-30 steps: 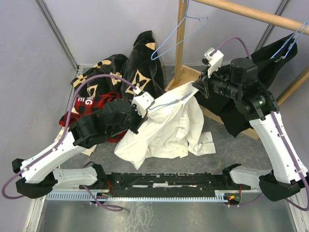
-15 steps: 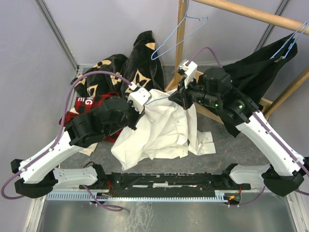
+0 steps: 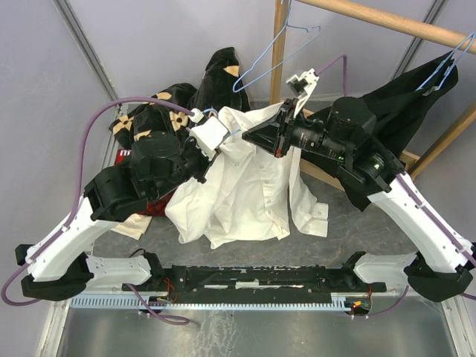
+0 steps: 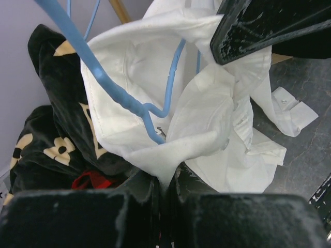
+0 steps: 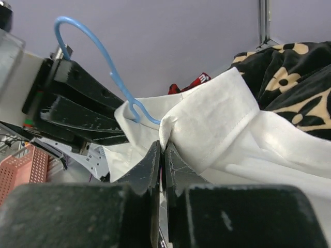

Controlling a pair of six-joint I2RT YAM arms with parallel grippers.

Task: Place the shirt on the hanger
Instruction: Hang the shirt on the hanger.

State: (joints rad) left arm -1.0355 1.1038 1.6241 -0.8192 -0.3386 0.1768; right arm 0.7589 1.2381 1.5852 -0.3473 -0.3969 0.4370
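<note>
Left arm (image 3: 111, 204) and right arm (image 3: 405, 195) reach inward, jaws clamped.

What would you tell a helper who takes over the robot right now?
Left gripper: jaws shut on a fold of the white shirt, close to the light-blue hanger. I cannot tell if the wire is pinched too.
Right gripper: jaws shut on the edge of the collar.
Where: the top of the shirt is held up between the arms, and its cuffs lie on the table. The hanger sits in the neck opening with its hook poking out.
Done: the hanger is partly inside.
Left: probably settle both shoulders on the wire; the cloth hides whether they are seated.
</note>
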